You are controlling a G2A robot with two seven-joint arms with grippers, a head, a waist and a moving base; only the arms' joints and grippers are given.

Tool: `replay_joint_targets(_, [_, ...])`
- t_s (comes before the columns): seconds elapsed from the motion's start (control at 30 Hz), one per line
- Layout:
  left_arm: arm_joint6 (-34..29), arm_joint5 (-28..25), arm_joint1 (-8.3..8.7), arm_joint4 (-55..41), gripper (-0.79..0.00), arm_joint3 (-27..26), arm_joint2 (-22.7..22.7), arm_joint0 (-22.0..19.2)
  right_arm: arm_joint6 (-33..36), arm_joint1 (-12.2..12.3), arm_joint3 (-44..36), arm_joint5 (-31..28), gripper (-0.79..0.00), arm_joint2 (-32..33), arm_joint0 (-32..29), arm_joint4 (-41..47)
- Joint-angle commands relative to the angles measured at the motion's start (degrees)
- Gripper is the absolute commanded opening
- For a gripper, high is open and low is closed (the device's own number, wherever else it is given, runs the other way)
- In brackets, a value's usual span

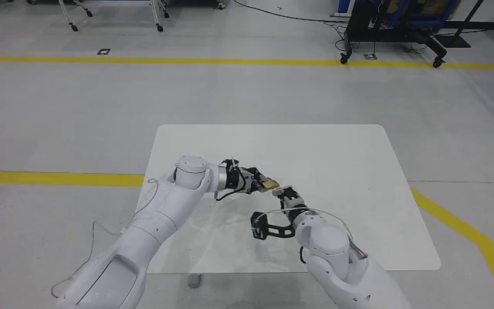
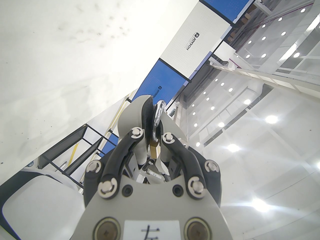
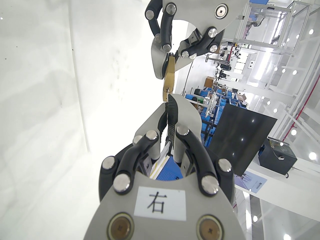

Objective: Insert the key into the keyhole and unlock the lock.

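My left gripper (image 1: 253,181) is over the middle of the white table (image 1: 347,154), shut on a brass padlock (image 1: 268,184). In the left wrist view the brass body (image 2: 154,149) sits between the fingers (image 2: 135,123), with a silvery round metal part (image 2: 159,114) past it. In the right wrist view the padlock (image 3: 169,76) sticks out of the left gripper (image 3: 168,69) with its keyhole end facing my right gripper (image 3: 170,101). The right gripper (image 1: 285,194) is shut and its tips touch that end. A small silver key tip (image 3: 170,90) shows at the keyhole; the rest of the key is hidden between the pads.
Both grippers meet above the table's middle, a little toward its near edge. Bare table surface lies all round them. Beyond the table are a floor with yellow lines (image 1: 231,60) and wheeled frames (image 1: 394,35) at the far side.
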Motion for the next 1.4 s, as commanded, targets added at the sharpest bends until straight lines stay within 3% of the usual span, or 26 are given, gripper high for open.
replay_joint_targets(0.0, [0.0, 0.0, -0.02, 0.1, -0.785, 0.0, -0.1, 0.0, 0.2, -0.2, 0.1, -0.2, -0.785, -0.2, 0.2, 0.2])
replay_joint_targets(0.63, [-1.6, 0.3, -0.11, 0.3, -0.785, -0.1, -0.7, 0.2, 2.0, -1.7, 2.2, -1.3, -0.785, -1.9, 3.3, 1.5])
replay_joint_targets(0.67, [-1.7, 0.3, -0.11, 0.4, -0.785, -0.1, -0.7, 0.2, 2.1, -1.7, 2.0, -1.2, -0.388, -1.8, 3.2, 1.4])
replay_joint_targets(0.7, [-1.7, 0.3, -0.11, 0.4, -0.785, 0.0, -0.7, 0.2, 2.2, -1.8, 1.9, -1.0, -0.105, -1.7, 2.9, 1.5])
replay_joint_targets(0.73, [-1.8, 0.3, -0.12, 0.4, -0.785, 0.0, -0.8, 0.2, 2.2, -1.8, 1.7, -0.9, 0.000, -1.6, 2.7, 1.4])
replay_joint_targets(1.03, [-1.8, 0.1, -0.21, 0.2, -0.785, 0.0, -1.2, 0.2, -1.0, -1.3, -1.4, 0.8, 0.000, 0.9, -0.1, 0.9])
replay_joint_targets(1.2, [-1.2, -1.6, -0.15, -0.6, -0.785, -0.1, -2.2, 0.5, -11.0, -0.2, -4.0, 3.8, 0.000, 6.0, -3.4, 3.1])
replay_joint_targets(1.37, [0.4, -6.7, 0.16, -3.5, -0.785, -1.1, -5.3, 1.5, -27.6, 1.1, -3.7, 9.5, 0.000, 14.2, -7.6, 10.7])
